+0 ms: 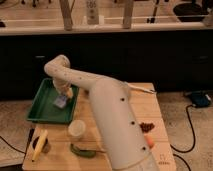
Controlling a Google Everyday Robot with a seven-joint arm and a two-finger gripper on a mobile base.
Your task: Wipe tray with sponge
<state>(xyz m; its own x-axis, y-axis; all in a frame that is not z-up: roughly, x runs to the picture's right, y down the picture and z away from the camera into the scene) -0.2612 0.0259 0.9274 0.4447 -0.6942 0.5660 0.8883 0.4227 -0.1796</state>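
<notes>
As I read it, gripper [64, 94] hangs over tray [42, 107], sponge [60, 102] held in tip; grip shut.

The tray [42, 109] sits on the table's [144, 107] left rear; the sponge [60, 102] lies in it, held by the gripper [65, 94]; a cup [77, 128] stands before the tray, a banana [39, 145] left of the cup.
</notes>
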